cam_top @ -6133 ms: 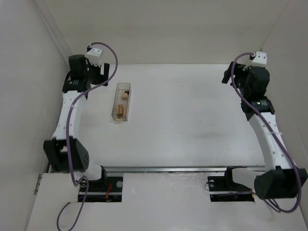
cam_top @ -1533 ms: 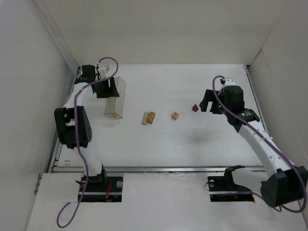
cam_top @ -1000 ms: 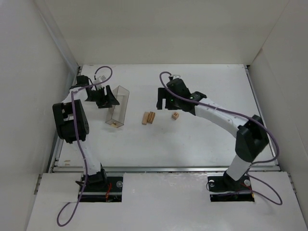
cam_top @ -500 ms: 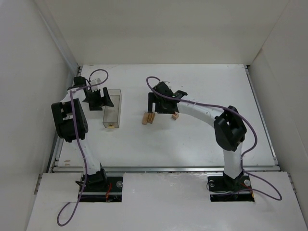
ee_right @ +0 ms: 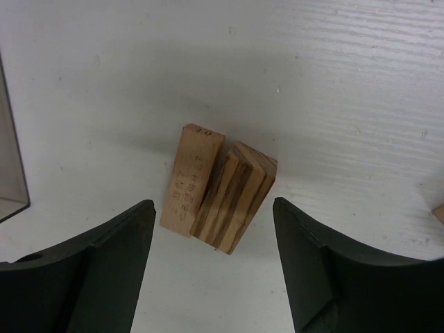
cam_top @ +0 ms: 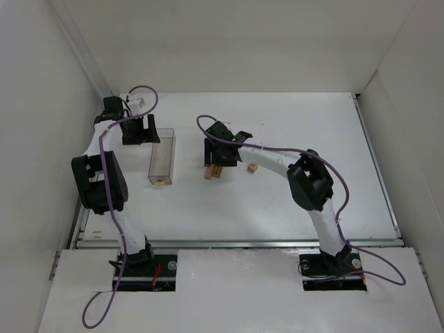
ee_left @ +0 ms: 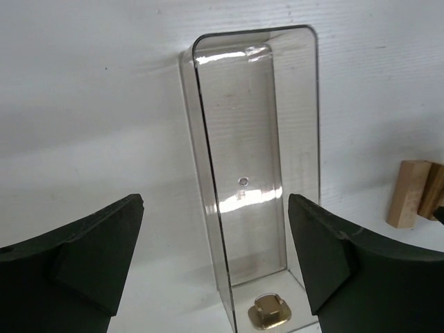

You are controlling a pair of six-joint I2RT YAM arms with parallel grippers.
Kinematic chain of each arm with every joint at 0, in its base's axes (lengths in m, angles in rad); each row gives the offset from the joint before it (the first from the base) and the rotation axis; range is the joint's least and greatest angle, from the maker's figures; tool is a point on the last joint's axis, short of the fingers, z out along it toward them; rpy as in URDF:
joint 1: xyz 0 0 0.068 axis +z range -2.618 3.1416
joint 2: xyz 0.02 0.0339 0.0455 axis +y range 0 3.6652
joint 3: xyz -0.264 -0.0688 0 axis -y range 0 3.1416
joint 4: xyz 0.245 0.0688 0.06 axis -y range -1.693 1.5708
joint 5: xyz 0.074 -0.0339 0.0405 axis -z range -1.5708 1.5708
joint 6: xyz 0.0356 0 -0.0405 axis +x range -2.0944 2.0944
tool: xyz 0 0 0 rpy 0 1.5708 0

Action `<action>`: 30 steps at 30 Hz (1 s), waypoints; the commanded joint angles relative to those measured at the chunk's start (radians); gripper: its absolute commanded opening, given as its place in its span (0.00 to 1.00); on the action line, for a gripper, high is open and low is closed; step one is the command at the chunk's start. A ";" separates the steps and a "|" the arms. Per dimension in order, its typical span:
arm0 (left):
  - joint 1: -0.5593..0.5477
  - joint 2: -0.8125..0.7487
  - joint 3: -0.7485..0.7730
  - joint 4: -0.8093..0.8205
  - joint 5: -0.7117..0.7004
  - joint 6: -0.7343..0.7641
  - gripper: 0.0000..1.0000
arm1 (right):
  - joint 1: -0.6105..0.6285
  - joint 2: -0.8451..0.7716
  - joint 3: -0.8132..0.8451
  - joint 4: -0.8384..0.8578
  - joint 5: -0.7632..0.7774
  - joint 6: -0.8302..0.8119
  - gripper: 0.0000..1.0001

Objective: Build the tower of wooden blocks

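Box set down and near empty; tower not yet begun.
Clear box (cam_top: 161, 154): tilted in a grip a second ago, now flat on the table (cam_top: 298, 125), holding only a small brass-coloured piece (ee_left: 269, 311) at its near end. Left gripper (cam_top: 137, 132): over the box's far end, fingers spread, released. Right gripper (cam_top: 216, 156): swung across from far right of the box, fingers spread astride but not touching two tan bars (ee_right: 218, 191) lying side by side just right of the box; pick-up likely next. Small cube (cam_top: 253, 167): further right.
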 commanded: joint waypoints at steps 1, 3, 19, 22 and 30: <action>-0.025 -0.104 0.050 -0.024 -0.018 0.021 0.83 | 0.007 0.024 0.064 -0.063 0.027 0.016 0.74; -0.035 -0.128 0.050 -0.024 -0.030 0.033 0.83 | 0.007 0.047 0.073 -0.063 0.037 0.016 0.73; -0.097 -0.204 0.050 -0.033 -0.039 0.101 0.81 | 0.007 0.010 -0.019 0.051 -0.008 -0.076 0.21; -0.097 -0.204 0.050 -0.044 -0.001 0.127 0.80 | -0.004 -0.037 -0.057 0.095 -0.035 -0.112 0.02; -0.115 -0.241 0.130 -0.186 0.206 0.373 0.79 | -0.092 -0.385 -0.418 0.458 -0.313 -0.392 0.00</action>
